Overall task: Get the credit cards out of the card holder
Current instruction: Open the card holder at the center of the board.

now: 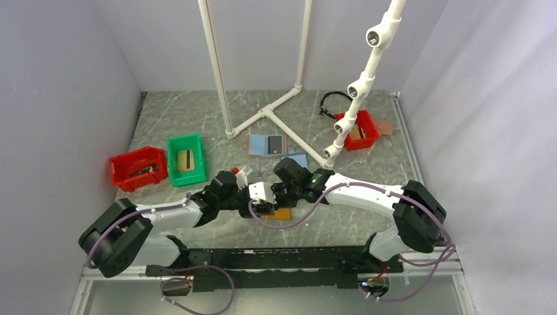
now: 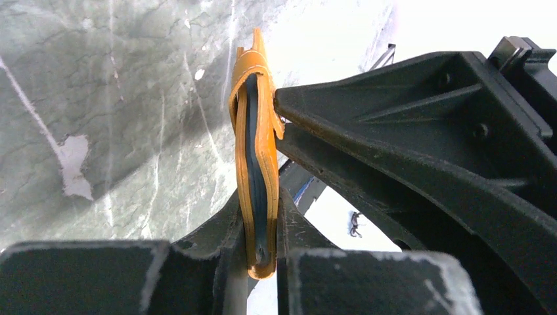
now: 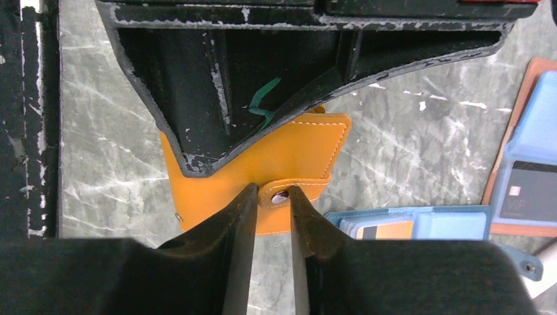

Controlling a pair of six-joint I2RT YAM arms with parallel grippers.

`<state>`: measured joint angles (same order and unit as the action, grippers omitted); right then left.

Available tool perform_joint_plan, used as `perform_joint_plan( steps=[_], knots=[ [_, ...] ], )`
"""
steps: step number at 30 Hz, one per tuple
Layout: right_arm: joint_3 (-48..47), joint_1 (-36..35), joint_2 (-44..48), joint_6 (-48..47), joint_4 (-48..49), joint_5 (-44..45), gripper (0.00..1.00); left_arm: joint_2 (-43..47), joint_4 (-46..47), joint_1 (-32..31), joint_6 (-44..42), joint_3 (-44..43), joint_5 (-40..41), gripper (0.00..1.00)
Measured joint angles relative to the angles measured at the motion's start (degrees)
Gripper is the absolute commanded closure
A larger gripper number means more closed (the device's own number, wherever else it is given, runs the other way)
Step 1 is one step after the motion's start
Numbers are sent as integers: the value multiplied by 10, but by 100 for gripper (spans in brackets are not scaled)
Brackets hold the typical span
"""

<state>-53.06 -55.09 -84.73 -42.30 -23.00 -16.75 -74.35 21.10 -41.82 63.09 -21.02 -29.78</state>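
The card holder is orange-brown, folded shut and seen edge-on in the left wrist view, with a dark blue inside edge. My left gripper is shut on its lower end and holds it just above the table. In the right wrist view the holder shows its flat orange face. My right gripper is closing on its snap tab. In the top view the holder sits between both grippers, left and right. No cards of this holder show.
Two blue holders with cards lie just beyond; one shows close by in the right wrist view. A red bin and green bin stand left, another red bin back right. A white pipe frame stands behind.
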Motion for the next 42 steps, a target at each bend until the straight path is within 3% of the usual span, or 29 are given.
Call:
perform_joint_plan(
  steps=[6,16,27,30,38,42],
  knots=[
    [0,-5,0,7,21,19,100,42,-51,3,-8,0,21,100],
    [-4,46,-1,69,29,16,100,56,-86,15,-78,-3,-22,100],
    [-68,143,-70,170,-12,-169,100,98,-134,18,-354,-45,-67,98],
    [-78,145,-91,191,-21,-189,89,112,-165,18,-429,-56,-66,98],
    [-84,182,-104,207,-58,-277,29,121,-206,17,-590,-85,-73,100],
    [-85,187,-80,187,-77,-287,13,123,-224,13,-645,-87,-84,100]
  ],
)
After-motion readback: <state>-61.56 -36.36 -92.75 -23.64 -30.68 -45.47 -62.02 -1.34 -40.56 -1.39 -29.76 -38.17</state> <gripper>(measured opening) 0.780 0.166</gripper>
